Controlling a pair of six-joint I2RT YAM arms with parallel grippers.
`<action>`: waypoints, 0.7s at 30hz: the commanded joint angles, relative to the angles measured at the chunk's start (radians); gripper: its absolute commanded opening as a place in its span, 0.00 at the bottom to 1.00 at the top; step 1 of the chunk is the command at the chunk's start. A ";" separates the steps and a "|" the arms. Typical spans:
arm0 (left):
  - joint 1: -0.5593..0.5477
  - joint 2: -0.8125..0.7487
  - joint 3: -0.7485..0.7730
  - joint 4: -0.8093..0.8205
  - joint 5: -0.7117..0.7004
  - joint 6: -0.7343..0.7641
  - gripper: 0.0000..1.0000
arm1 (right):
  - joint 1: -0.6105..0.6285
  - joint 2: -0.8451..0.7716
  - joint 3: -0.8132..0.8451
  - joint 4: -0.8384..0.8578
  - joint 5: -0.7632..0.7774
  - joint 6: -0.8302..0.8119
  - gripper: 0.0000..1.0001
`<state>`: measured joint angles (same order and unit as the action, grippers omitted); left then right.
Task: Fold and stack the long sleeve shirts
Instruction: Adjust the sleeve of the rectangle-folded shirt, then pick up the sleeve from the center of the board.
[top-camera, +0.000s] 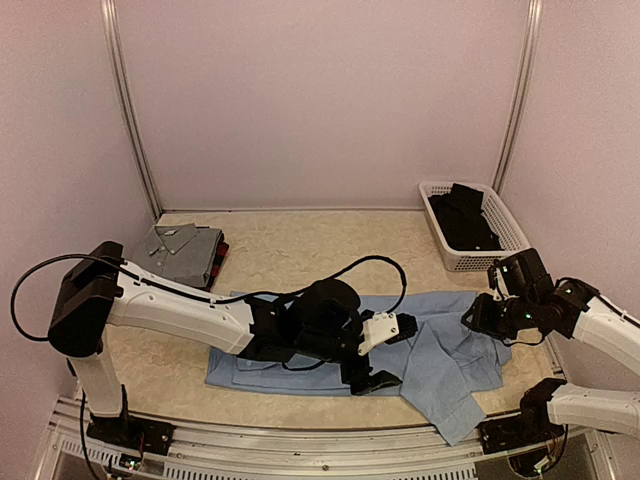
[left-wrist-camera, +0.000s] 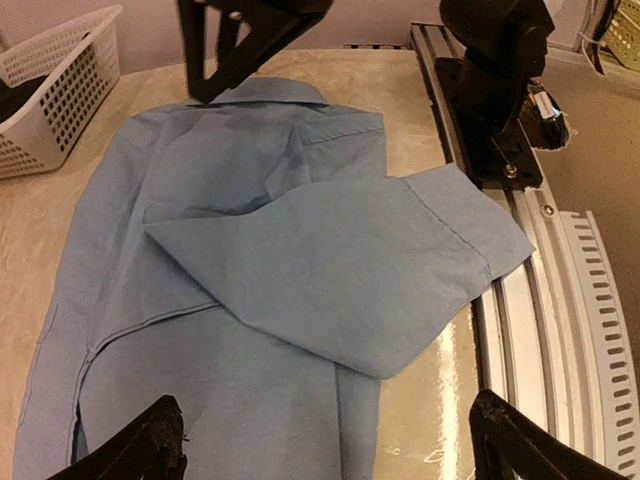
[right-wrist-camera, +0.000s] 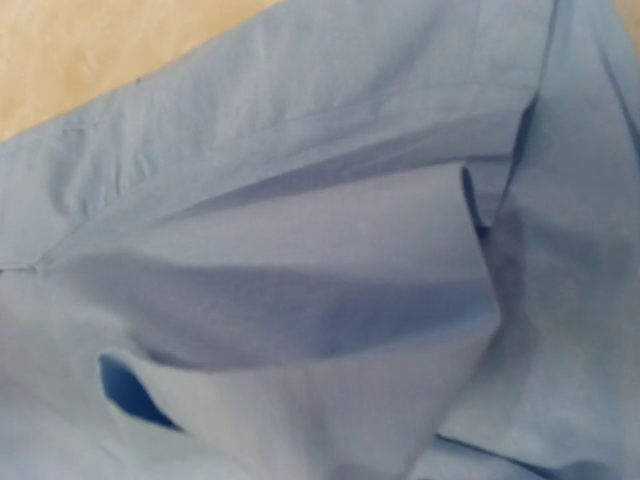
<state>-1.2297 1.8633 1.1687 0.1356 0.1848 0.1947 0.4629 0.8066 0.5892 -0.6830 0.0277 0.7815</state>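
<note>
Gaping wide and empty over the light blue cloth shirt (top-camera: 450, 370), the left gripper (top-camera: 383, 355) faces the right gripper (top-camera: 478, 318), whose jaws cannot be made out, with the folded grey collared shirt (top-camera: 180, 245) and white plastic mesh basket (top-camera: 470, 262) well apart behind.

Far-centre table (top-camera: 320, 240) open btwn grey shirt (top-camera: 185, 250) & basket (top-camera: 468, 262); left arm (top-camera: 180, 310) blocks near-left.

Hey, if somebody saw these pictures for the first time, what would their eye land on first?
Probably the large light blue shirt spread along the table's near edge, one sleeve folded across its body, with the left end effector open over it. Next come the folded grey shirt at the back left and the white basket of dark clothes at the back right.
</note>
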 joint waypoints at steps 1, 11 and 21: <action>-0.061 0.078 0.130 -0.091 0.036 0.115 0.91 | 0.011 0.097 0.074 0.063 -0.022 -0.062 0.37; -0.130 0.271 0.358 -0.250 0.025 0.233 0.81 | -0.018 0.235 0.176 0.080 -0.025 -0.162 0.39; -0.154 0.426 0.489 -0.321 -0.002 0.291 0.69 | -0.049 0.253 0.137 0.124 -0.099 -0.184 0.39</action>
<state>-1.3682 2.2463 1.6165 -0.1440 0.1944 0.4416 0.4274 1.0538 0.7444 -0.5869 -0.0418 0.6182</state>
